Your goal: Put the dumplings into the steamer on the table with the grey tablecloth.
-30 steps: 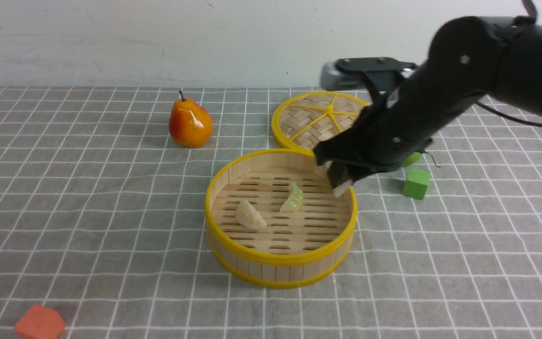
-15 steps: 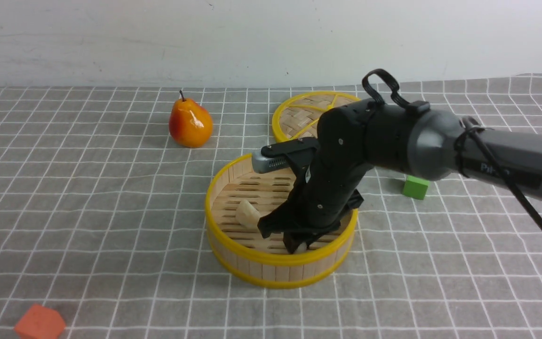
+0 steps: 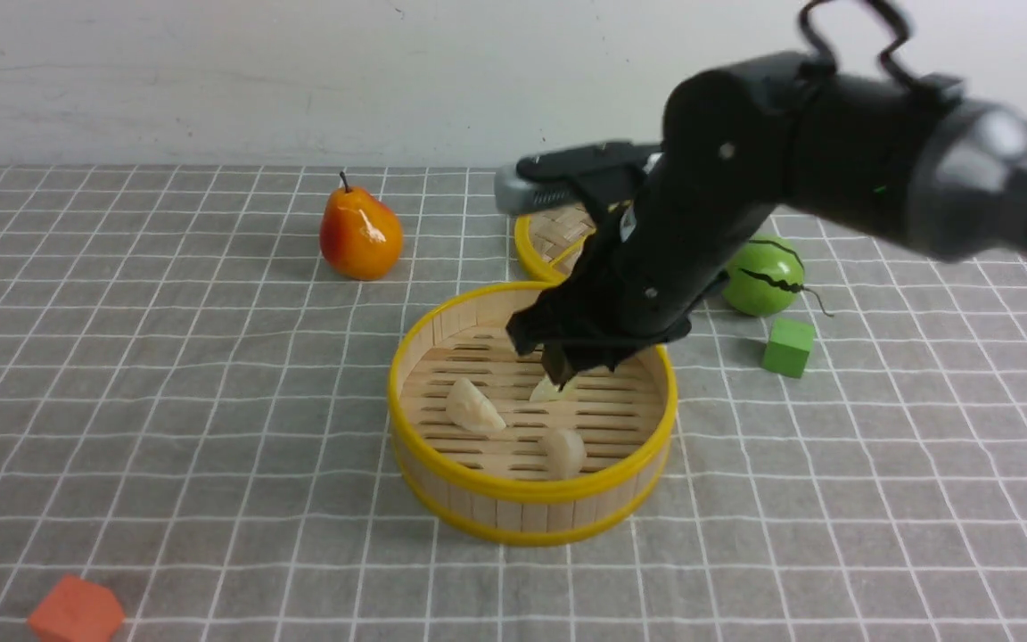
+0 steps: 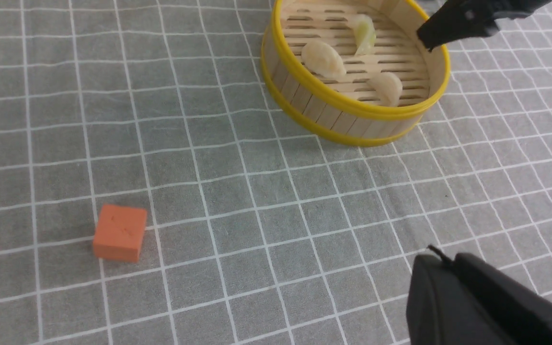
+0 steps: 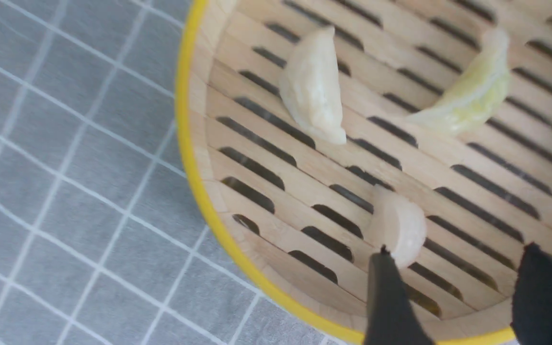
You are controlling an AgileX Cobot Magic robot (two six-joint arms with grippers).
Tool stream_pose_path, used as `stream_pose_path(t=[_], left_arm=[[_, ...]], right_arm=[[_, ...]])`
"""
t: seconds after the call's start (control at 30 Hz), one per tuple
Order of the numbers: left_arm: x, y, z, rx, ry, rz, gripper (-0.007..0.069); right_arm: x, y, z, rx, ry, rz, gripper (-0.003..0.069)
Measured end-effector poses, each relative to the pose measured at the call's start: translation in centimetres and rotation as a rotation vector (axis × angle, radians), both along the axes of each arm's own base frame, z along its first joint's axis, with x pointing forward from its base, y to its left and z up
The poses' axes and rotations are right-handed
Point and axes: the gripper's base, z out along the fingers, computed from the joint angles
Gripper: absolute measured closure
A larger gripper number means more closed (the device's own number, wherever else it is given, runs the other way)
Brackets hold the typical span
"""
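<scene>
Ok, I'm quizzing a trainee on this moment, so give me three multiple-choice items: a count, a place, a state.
1. How many crescent toy dumplings lie in the round bamboo steamer? A one; B two; C three.
2. Where is the orange cube? A in the steamer; B on the grey checked tablecloth, apart from the steamer; C atop a dumpling.
3. The right gripper is: A shut on a dumpling; B open and empty; C shut on the steamer's rim.
Key: 1 C, two cream and one pale green lie on the slats; 2 B, it sits alone on the cloth; 3 B, its jaws stand apart with nothing between.
</scene>
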Motion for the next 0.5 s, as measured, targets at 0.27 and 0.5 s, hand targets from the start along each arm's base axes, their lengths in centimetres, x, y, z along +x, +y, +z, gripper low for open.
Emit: stream_pose_path(t=[0.27, 0.5], left_arm=[[-1.7, 1.0, -6.0, -0.108, -0.180, -0.015, 0.0586], [-0.4, 0.0, -8.4, -0.175, -0.298, -0.033, 0.0580]], right_arm=[[-7.2, -4.5, 5.0, 0.191, -0.253, 0.002, 0.0538], [-14.0, -8.6, 5.3, 0.297, -0.433, 0.063, 0.0678]])
